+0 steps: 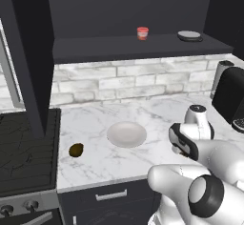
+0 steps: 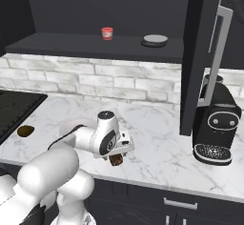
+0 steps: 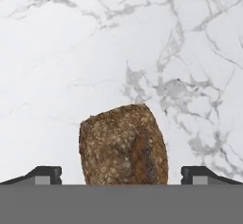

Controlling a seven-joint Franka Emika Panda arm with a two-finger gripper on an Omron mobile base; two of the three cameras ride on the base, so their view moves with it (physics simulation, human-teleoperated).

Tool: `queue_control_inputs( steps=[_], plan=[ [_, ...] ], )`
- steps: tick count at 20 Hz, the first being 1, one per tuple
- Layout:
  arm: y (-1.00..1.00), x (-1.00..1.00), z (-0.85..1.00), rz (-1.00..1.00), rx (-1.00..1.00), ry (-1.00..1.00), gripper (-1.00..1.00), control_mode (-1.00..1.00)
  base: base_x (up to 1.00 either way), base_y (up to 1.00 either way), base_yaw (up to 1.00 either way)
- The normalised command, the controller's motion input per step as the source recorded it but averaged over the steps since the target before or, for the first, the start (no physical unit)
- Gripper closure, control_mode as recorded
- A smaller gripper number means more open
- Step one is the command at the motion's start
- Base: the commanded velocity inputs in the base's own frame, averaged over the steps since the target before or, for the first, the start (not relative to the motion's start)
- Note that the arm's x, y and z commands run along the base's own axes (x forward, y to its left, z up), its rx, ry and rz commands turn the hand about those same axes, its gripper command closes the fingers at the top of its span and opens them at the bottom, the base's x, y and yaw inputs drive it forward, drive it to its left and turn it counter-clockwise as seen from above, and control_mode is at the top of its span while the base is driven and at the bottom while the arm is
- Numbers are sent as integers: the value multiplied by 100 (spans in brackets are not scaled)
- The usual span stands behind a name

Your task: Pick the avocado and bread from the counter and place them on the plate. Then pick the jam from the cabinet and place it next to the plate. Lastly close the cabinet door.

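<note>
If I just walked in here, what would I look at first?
Probably the big white robot arm bending low over the counter, with its hand open on either side of the brown knobbly bread. Next the tiny red jam up on the shelf of the open cabinet, and the white plate waiting on the marble with the avocado to its left.

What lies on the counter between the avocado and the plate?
Nothing: in the left base view, bare marble counter separates the avocado from the plate.
</note>
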Motion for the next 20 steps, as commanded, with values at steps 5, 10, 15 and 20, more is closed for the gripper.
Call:
queue_control_inputs(
  steps=[5,10,15,20],
  plan=[
    [0,0,-17,0,0,3,-100,-100,0,0,0],
    [0,0,-29,0,0,5,-100,-100,0,0,0],
    [0,0,-33,0,0,5,100,-100,0,0,0],
    [1,2,-9,0,0,2,100,-100,0,0,0]
  ],
)
